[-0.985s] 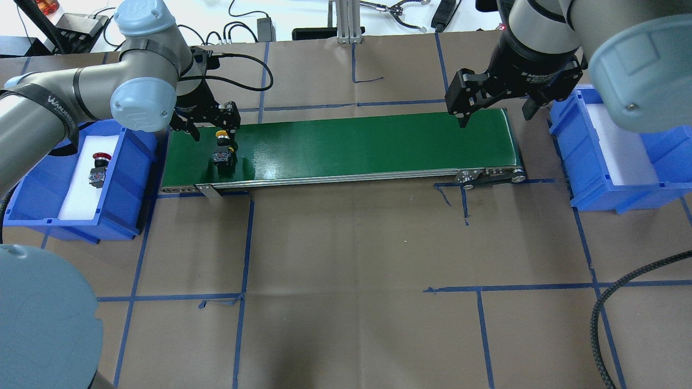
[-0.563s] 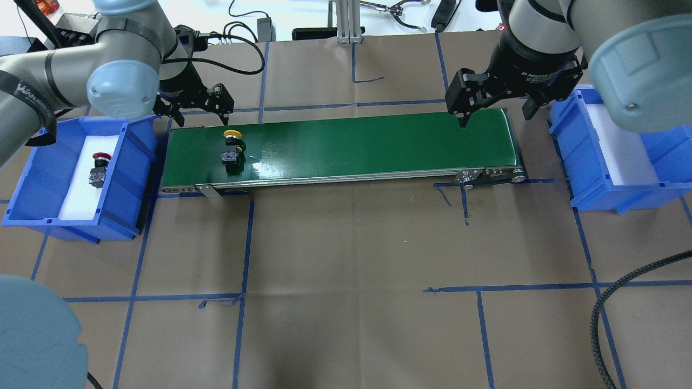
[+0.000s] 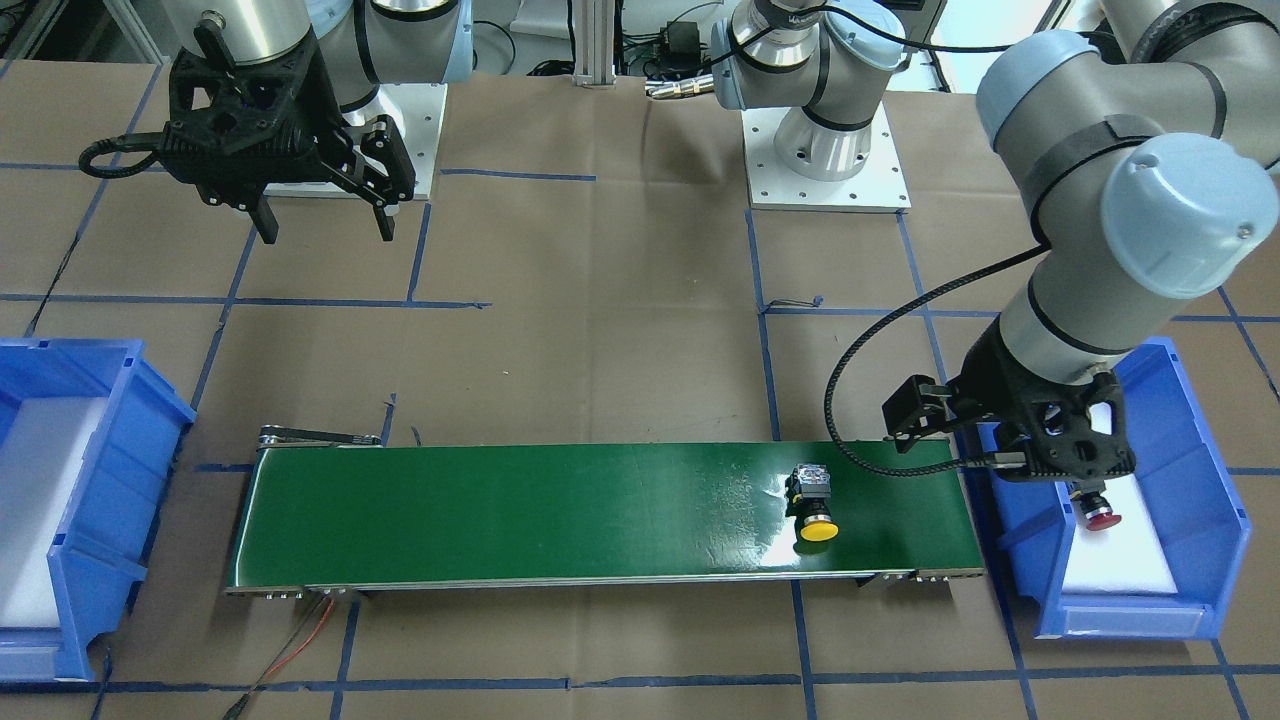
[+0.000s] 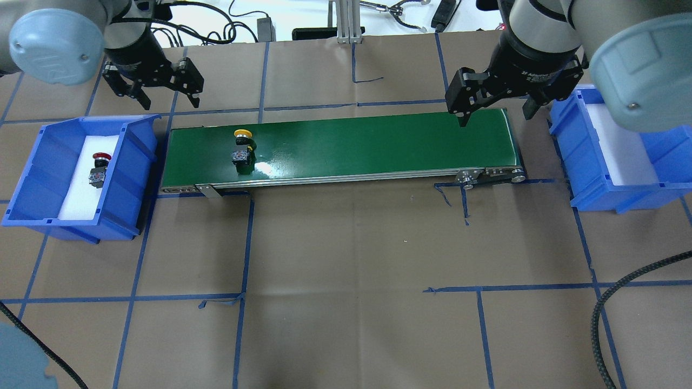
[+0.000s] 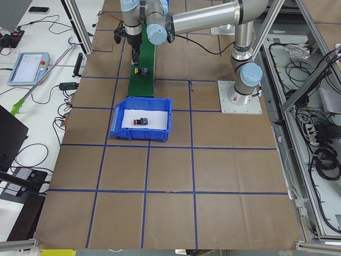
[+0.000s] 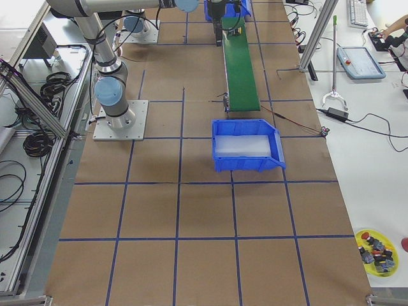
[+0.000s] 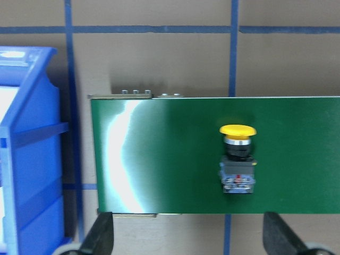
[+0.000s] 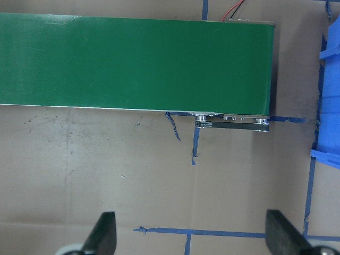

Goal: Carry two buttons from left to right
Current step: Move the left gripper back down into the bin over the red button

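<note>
Overhead, the left end effector (image 4: 170, 101) hangs released, its fingers spread with nothing between them, above the brown paper just beyond the far edge of the green conveyor belt (image 4: 378, 143). The right end effector (image 4: 494, 116) is likewise released, fingers wide, over the belt's right end.

The yellow button (image 4: 241, 148) lies on its side on the belt near the left end, cap toward the far edge, touching neither edge and well apart from the right end effector. The red button (image 4: 99, 168) lies on white foam in the left blue bin (image 4: 32, 178), just beside the belt's left end. The right blue bin (image 4: 573, 146) sits just past the opposite end.

The surface (image 4: 351, 270) is papered brown and gridded with blue tape.

The front-facing view partly hides the red button behind the left arm; the overhead shows it whole. Only the left wrist camera shows the yellow button's grey block body (image 7: 237, 178) closely.
</note>
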Motion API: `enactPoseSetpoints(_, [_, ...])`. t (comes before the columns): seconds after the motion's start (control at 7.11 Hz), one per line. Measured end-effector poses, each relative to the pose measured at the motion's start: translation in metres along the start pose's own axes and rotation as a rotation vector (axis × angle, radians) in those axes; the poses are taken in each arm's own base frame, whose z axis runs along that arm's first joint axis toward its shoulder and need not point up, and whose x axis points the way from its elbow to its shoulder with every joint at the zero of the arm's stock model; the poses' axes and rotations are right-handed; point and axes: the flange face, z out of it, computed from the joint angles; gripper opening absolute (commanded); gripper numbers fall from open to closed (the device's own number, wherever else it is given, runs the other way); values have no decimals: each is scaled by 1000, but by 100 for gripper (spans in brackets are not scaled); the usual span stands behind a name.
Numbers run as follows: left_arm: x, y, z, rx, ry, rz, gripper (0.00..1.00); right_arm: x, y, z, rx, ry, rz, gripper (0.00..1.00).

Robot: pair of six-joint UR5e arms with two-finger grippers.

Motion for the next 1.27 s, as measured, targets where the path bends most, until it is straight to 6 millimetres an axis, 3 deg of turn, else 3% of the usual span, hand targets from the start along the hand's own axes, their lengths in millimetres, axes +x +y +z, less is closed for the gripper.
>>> enactPoseSetpoints(0.28, [-94,2,-2,1,-2,12,100,0,0,0,0,0,2,100])
enactPoseSetpoints(0.7, [-223,27,11,-15,8,65,99,0,0,0,2,0,2,100])
enactPoseSetpoints(0.84, [-246,33,23,-20,27,68,99,0,-1,0,2,0,3,100])
enactPoseSetpoints(1.27, [-260,26,58,-21,53,65,99,0,-1,1,1,0,3,100])
